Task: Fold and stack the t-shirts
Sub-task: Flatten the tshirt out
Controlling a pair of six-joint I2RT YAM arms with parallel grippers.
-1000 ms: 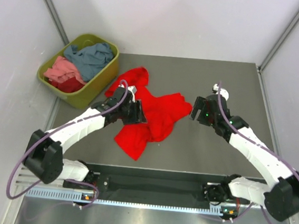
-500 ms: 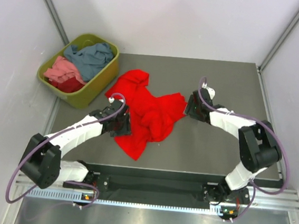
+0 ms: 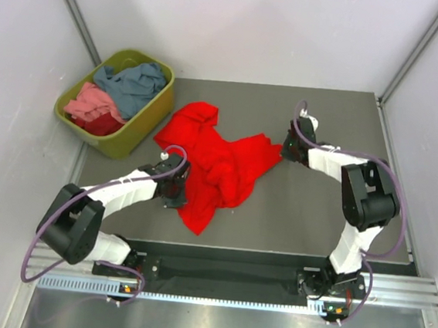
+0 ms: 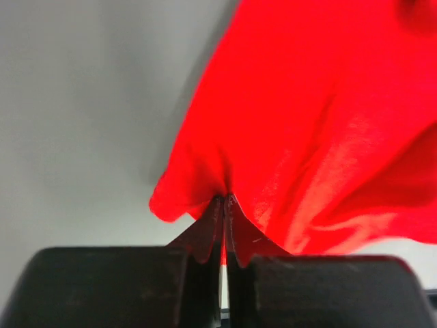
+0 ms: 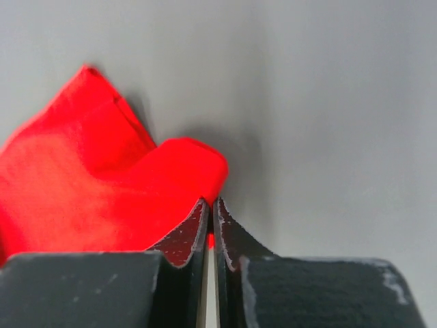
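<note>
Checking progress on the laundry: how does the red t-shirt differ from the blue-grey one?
The red t-shirt lies crumpled on the table; the blue-grey t-shirt is heaped in the olive-green tub. The left hand and right hand each pinch an edge of the red t-shirt; no hand touches the blue-grey t-shirt. Both are unfolded.

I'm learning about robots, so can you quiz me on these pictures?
1. True or false: the red t-shirt is neatly folded.
2. Where are the other t-shirts? A) in the green tub, B) in a drawer, C) on a shelf.
3. Fill in: the left fingers and right fingers are both pinched shut on the edges of the ___.
Key: 1 false, it lies crumpled; 2 A; 3 red t-shirt.
</note>
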